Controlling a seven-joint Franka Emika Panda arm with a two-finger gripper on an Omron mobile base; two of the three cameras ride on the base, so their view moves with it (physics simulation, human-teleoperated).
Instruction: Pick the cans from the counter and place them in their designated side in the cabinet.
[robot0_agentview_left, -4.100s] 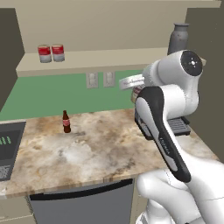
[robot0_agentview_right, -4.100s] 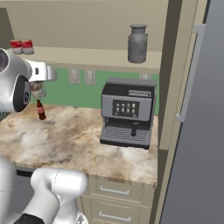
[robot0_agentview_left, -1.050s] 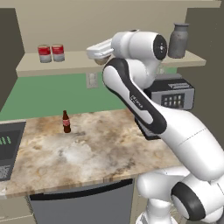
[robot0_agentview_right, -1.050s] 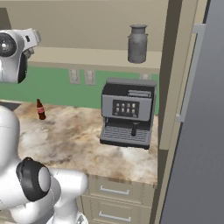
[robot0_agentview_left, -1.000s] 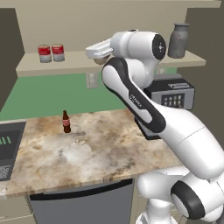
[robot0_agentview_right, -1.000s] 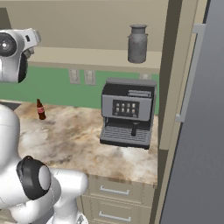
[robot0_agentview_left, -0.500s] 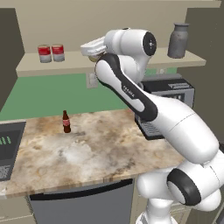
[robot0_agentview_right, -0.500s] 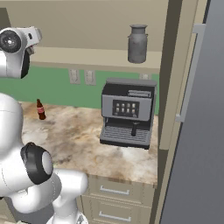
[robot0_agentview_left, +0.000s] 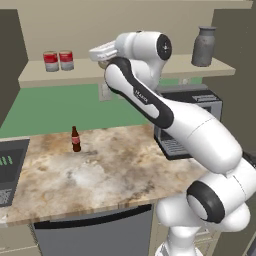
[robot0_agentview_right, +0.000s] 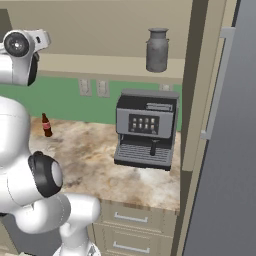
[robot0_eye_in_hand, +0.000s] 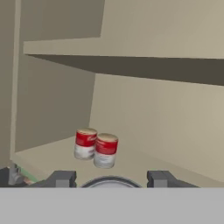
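I have the gripper (robot0_eye_in_hand: 109, 180) raised to the cabinet (robot0_agentview_left: 150, 75) shelf, clamped on what appears to be a can (robot0_eye_in_hand: 109, 181), of which only the silver rim shows between the fingertips. Two red-and-white cans (robot0_eye_in_hand: 96, 148) stand touching at the shelf's left end, presumably their designated side. A brown bottle (robot0_agentview_left: 75, 139) remains on the table (robot0_agentview_left: 100, 175).

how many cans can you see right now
3. Two red-and-white cans stand side by side at the left end of the cabinet shelf: one and its neighbour. A third can's silver rim peeks between the gripper fingers. Others may be hidden behind the arm.
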